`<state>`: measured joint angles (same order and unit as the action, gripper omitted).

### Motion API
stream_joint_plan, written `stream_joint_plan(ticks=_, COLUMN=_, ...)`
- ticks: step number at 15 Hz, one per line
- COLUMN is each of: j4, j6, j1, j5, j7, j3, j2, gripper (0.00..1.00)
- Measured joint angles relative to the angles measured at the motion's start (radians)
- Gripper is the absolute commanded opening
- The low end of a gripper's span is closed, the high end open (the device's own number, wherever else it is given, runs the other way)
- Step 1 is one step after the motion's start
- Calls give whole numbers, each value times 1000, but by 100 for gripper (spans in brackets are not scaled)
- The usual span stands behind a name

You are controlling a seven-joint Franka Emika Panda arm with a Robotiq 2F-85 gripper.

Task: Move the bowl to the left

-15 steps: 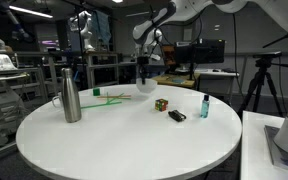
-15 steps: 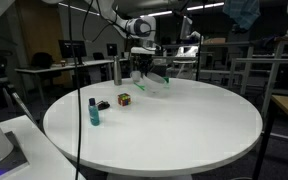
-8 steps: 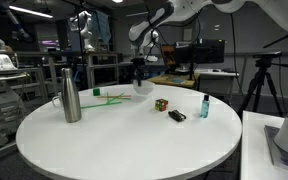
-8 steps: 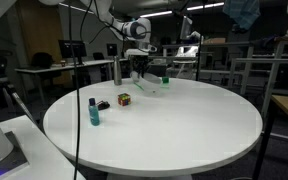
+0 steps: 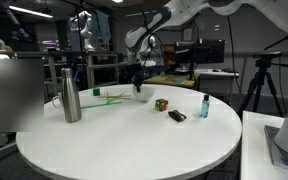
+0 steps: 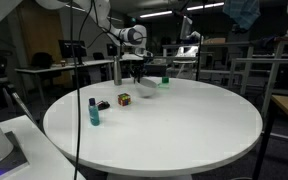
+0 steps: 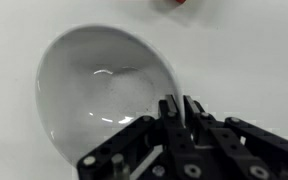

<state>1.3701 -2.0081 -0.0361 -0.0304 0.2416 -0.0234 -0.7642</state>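
The white bowl (image 7: 99, 90) fills the wrist view, plain and shallow, over the white table. My gripper (image 7: 179, 108) is shut on its rim at the right side, one finger inside and one outside. In both exterior views the gripper (image 5: 138, 82) (image 6: 137, 76) hangs at the far part of the round table, with the bowl (image 5: 143, 90) (image 6: 148, 89) small and partly hidden below it. I cannot tell whether the bowl touches the table.
A steel bottle (image 5: 71, 95) stands at one side of the table. The multicoloured cube (image 5: 161, 103) (image 6: 125, 99), a small black object (image 5: 177, 116) and a teal bottle (image 5: 204, 105) (image 6: 94, 111) stand nearby. Green sticks (image 5: 109, 97) lie near the bottle.
The gripper and the bowl have moved a little to the left in both exterior views. The other objects have not moved.
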Motion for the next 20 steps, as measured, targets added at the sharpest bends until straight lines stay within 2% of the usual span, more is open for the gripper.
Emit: stream_joint_plan(ticks=20, j4=-7, j6=2, j1=87, j5=-65, j7=-33, j3=4, j2=-16, gripper=3)
